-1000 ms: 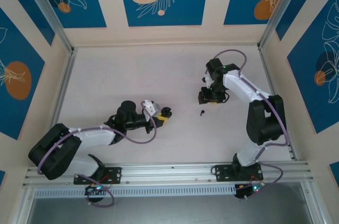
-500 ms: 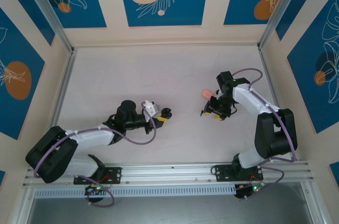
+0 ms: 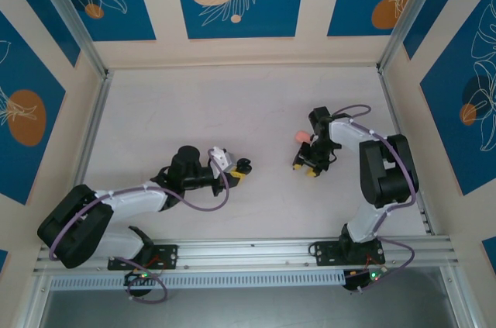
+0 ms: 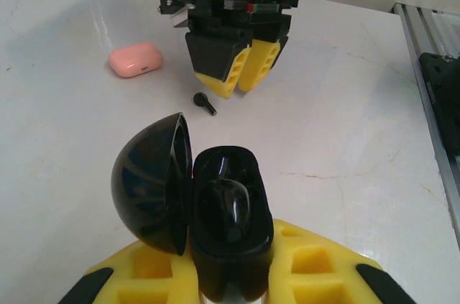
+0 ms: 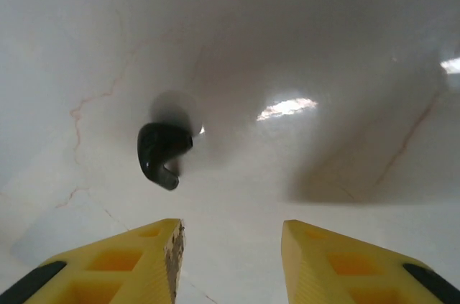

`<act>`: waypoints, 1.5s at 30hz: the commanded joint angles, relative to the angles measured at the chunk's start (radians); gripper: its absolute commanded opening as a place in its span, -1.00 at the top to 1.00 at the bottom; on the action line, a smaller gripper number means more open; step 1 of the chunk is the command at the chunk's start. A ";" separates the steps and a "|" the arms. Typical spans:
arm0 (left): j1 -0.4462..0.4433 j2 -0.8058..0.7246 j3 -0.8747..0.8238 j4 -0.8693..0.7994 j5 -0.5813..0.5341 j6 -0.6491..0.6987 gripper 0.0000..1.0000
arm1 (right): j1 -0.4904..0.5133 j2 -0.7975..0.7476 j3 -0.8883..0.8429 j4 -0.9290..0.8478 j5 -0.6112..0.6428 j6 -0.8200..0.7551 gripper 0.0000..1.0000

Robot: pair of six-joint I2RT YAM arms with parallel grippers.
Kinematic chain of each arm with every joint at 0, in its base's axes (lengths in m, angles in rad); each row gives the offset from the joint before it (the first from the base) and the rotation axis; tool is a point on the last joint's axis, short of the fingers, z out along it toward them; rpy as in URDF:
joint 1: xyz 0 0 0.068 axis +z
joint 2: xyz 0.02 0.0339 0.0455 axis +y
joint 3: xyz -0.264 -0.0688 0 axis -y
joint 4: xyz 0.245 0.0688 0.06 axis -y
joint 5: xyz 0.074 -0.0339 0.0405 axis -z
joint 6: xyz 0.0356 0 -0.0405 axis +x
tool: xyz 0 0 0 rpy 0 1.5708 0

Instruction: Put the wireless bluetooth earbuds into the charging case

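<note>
The loose black earbud [image 5: 164, 153] lies bare on the white table [image 4: 345, 117]. In the right wrist view it sits in the left half of the frame, ahead of the yellow fingertips and about in line with the left-hand finger, not with the gap. Its long axis runs roughly up and down that frame, bulb away from the fingers and stem toward them. The right gripper [image 5: 230, 246] hangs just above it with its jaws parted and nothing between them. To my eye the next move calls for a shift toward the frame's left before closing. In the left wrist view the same earbud [image 4: 205, 103] shows just below and left of the right gripper [image 4: 236, 88] tips, apart from them. A closed salmon-pink case [image 4: 135, 59] rests further left. The right arm is clearly the nearer one. At the bottom of that frame the left gripper [image 4: 230, 275] is clamped on an open black charging case [image 4: 226, 225], lid swung left, with one earbud already seated. In the top view this case [image 3: 244, 164] sits well left of the right gripper [image 3: 304, 165].
</note>
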State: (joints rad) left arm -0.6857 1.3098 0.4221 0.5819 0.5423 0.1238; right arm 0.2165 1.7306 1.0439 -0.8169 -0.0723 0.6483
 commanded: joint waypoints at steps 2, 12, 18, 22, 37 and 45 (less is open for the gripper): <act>-0.011 -0.013 0.026 -0.011 0.023 0.022 0.77 | 0.014 0.036 0.053 0.009 -0.016 0.017 0.19; -0.011 -0.009 0.030 -0.019 0.010 0.025 0.76 | 0.022 0.087 0.122 -0.012 0.020 -0.006 0.22; -0.011 -0.006 0.038 -0.034 0.006 0.033 0.76 | 0.024 0.107 0.123 0.001 0.007 -0.007 0.32; -0.010 -0.003 0.042 -0.040 0.007 0.034 0.77 | 0.028 0.121 0.127 0.003 0.010 -0.011 0.33; -0.010 -0.006 0.054 -0.069 -0.002 0.047 0.76 | 0.041 0.158 0.139 0.031 0.029 -0.027 0.54; -0.010 0.026 0.054 -0.042 -0.001 0.039 0.76 | 0.053 0.095 0.120 0.050 0.071 -0.035 0.58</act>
State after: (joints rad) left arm -0.6857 1.3170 0.4530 0.5240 0.5407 0.1417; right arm 0.2558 1.8553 1.1675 -0.8192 -0.0147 0.6277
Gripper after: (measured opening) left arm 0.182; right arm 0.213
